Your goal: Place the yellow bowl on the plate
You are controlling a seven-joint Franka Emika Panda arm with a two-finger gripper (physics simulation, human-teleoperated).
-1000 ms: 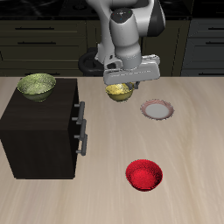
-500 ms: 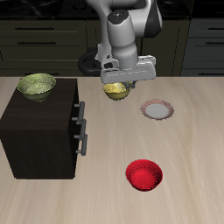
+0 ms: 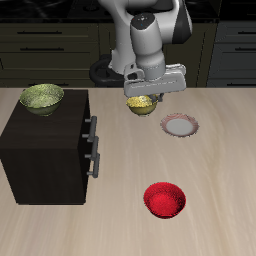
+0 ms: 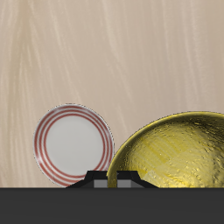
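No writing showing anywhere. Gripper (image 3: 141,98) is clenching the yellow bowl (image 3: 141,104) w/ mottled golden inside, nothing in it, hanging above the table (image 3: 220,150) just beside the plate (image 3: 180,125); plate is sitting bare, pale centre, reddish rings. Red bowl (image 3: 165,199) is lying nearer the front than the plate, also w/o contents.

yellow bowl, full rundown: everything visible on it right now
The yellow bowl is small, round and golden-yellow, with a mottled, speckled, glossy inside that shows well in the wrist view. It sits upright, mouth up, directly under the gripper, which covers part of its rim. It is lifted above the table, its rim clamped by the gripper's fingers. It is beside the plate, apart from it, not on it.
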